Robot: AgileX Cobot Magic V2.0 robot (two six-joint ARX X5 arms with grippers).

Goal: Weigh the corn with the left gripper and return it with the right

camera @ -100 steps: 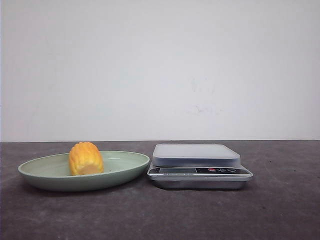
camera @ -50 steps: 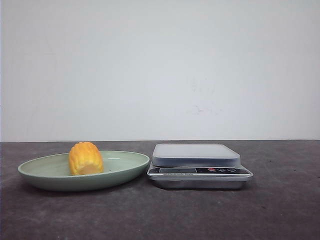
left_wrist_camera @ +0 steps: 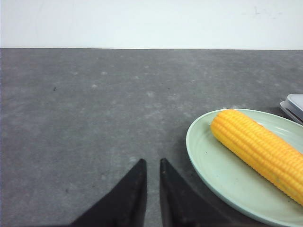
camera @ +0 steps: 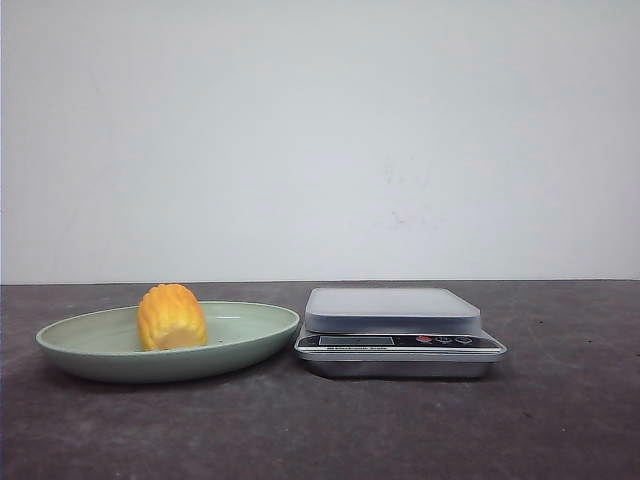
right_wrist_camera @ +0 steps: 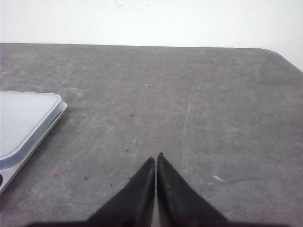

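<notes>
Change from earlier frames: none; corn (camera: 171,316), plate (camera: 240,345) and scale (camera: 398,331) unmoved.

Corn: lies on the pale green plate, at 9 o'clock from the scale; plate rim nearly meets the scale's base.

Room: bare grey table (camera: 320,430) in front of both.

Left gripper (left_wrist_camera: 152,163): narrow slit between tips, empty, beside the plate rim.

Right gripper (right_wrist_camera: 155,159): tips pressed together, empty, over bare table.

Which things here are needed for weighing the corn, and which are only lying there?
Needed:
- corn, lying in the green plate
- scale, nothing on its platform
- left gripper, nearly shut, over bare table beside the plate
- right gripper, shut, beside the scale

Only lying there:
- the green plate and the grey table
</notes>
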